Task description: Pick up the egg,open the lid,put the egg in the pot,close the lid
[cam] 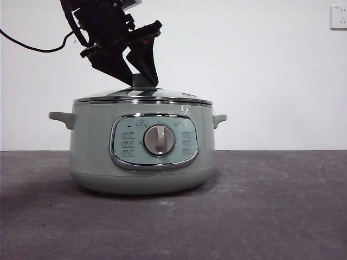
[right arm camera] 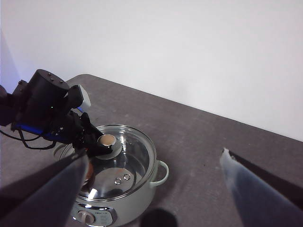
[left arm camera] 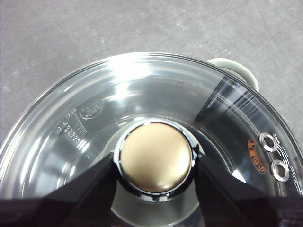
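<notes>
The pale green pot [cam: 92, 151] stands mid-table with its dial facing the front view. Its lid [cam: 162, 95] rests on the rim; from above it shows as clear glass [left arm camera: 142, 85] with a chrome edge and a tan-topped knob [left arm camera: 156, 158]. My left gripper [left arm camera: 155, 163] comes down from the upper left [cam: 142, 76], its jaws pressed against both sides of the knob. The egg [right arm camera: 90, 173] shows as a reddish-brown shape through the glass inside the pot [right arm camera: 137, 198], partly behind a jaw. High above and off to one side, my right gripper [right arm camera: 156, 158] is open and holds nothing.
Dark grey tabletop [cam: 271, 216] spreads around the pot, with a white wall behind and a socket [cam: 338, 17] at the upper right. A black cable [cam: 32, 47] trails from the left arm. The pot's side handles [cam: 219, 119] stick out on both sides.
</notes>
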### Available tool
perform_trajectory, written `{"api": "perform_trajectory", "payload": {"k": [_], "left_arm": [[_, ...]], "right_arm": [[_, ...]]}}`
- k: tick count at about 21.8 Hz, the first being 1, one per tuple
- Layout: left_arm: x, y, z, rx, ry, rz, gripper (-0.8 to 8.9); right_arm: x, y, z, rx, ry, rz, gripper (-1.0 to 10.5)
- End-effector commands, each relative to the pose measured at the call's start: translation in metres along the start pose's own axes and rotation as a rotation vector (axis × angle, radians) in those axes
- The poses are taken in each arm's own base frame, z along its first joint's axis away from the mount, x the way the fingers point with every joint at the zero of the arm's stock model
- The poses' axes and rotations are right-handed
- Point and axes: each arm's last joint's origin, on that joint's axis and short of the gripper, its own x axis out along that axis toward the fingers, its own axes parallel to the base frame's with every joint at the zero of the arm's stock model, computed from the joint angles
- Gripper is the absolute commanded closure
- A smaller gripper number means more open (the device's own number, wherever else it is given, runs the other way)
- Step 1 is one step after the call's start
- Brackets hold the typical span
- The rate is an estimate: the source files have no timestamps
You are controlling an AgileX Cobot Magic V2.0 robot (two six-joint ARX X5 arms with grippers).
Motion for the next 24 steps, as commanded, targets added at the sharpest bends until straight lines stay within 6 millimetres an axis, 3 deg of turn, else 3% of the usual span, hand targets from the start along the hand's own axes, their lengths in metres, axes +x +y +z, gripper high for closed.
{"api": "perform_trajectory", "payload": {"k": [1, 3, 4, 14, 24], "left_arm": [[0.006, -0.001, -0.004, -0.009, 0.042, -0.007, 5.39], [0.005, -0.001, -0.005, -0.010, 0.057, -0.006, 3.08], [0.005, -0.001, -0.006, -0.011, 0.063, -0.004, 2.61], [-0.020, -0.002, 0.002, -0.006, 0.011, 0.000, 2.59], [-0.084, -0.009, 0.004, -0.003, -0.017, -0.060, 2.61]], "right_arm": [[0.000, 0.000, 0.000, 0.013, -0.003, 0.003, 4.7], [0.000, 0.000, 0.000, 0.013, 0.003, 0.004, 4.7], [0.000, 0.000, -0.001, 0.012, 0.009, 0.005, 4.7], [0.008, 0.002, -0.012, -0.003, 0.149, 0.020, 4.7], [0.025, 0.011, -0.024, 0.012, 0.327, 0.231, 4.7]]}}
